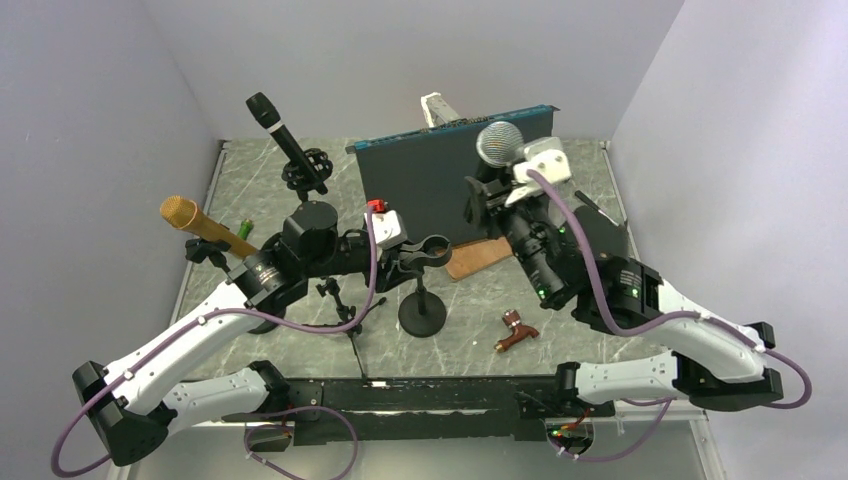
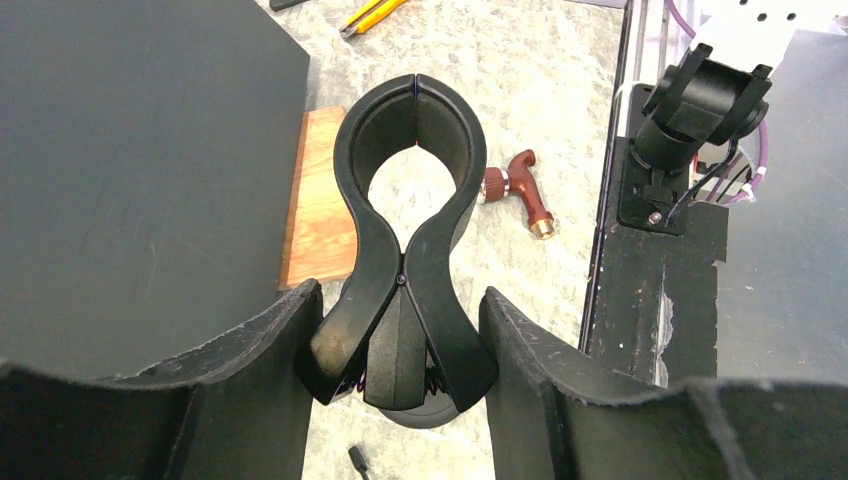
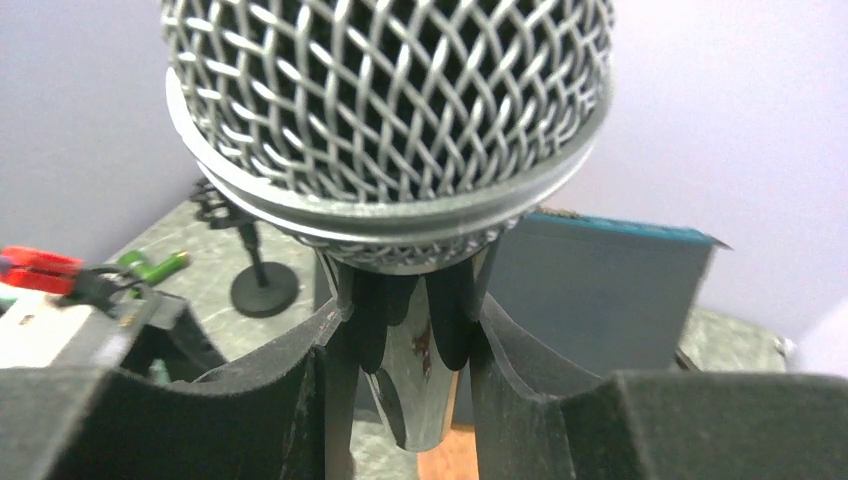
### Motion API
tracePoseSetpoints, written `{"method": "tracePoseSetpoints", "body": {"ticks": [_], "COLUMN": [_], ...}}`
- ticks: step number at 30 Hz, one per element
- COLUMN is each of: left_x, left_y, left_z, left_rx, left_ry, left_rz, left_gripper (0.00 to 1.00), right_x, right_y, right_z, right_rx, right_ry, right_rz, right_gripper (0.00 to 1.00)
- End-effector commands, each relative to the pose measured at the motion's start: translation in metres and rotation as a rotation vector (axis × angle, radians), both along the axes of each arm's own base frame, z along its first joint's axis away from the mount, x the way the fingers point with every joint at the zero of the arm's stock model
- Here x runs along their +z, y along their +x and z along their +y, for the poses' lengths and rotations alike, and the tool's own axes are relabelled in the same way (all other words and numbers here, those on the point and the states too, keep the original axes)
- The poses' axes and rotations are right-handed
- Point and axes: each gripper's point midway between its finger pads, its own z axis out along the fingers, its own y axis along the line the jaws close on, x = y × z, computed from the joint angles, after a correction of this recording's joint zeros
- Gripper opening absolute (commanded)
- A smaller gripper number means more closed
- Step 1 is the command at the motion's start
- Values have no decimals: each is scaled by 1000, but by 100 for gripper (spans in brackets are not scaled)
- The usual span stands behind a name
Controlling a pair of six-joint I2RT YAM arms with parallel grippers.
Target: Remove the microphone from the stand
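My right gripper (image 1: 503, 182) is shut on the microphone (image 1: 499, 142), which has a silver mesh head and a dark tapered body. It holds the microphone up in the air, right of the stand and in front of the dark panel. In the right wrist view the fingers (image 3: 320, 350) press the body just under the mesh head (image 3: 390, 110). The stand's black spring clip (image 2: 412, 190) is empty, with its tips closed together. My left gripper (image 2: 400, 295) is shut on the clip's handles, a finger on either side. The stand's round base (image 1: 422, 315) sits mid-table.
A black microphone (image 1: 275, 120) and a gold microphone (image 1: 190, 215) sit on other stands at the back left. A dark blue panel (image 1: 440, 180) stands behind. A wooden block (image 2: 320, 200) and a red-brown fitting (image 2: 525, 190) lie near the stand.
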Motion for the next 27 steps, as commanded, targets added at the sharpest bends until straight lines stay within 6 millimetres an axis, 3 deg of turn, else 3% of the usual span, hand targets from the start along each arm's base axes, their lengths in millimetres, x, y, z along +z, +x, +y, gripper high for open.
{"method": "tracePoseSetpoints", "body": {"ticks": [1, 6, 10, 14, 20, 24, 27], "left_x": [1, 3, 3, 4, 6, 9, 9], "left_y": [5, 5, 4, 3, 3, 1, 0], "left_z": [2, 1, 0, 0, 1, 0, -1], "left_rx": [27, 34, 31, 33, 47, 38, 31], "left_ry": [13, 6, 5, 2, -3, -14, -22], "left_rz": [-14, -6, 2, 6, 14, 15, 17], "left_gripper": [0, 0, 0, 0, 0, 7, 11], "right_x": [0, -57, -127, -209, -299, -349, -374], "right_y": [10, 27, 55, 83, 99, 92, 85], "right_z": [-68, -134, -178, -200, -238, -265, -275], "right_rx": [-279, -531, -673, -788, -893, -988, -1003], "right_ry": [54, 101, 142, 140, 495, 764, 925], "right_rz": [-22, 55, 227, 461, 684, 849, 909], "right_gripper": [0, 0, 0, 0, 0, 0, 0]}}
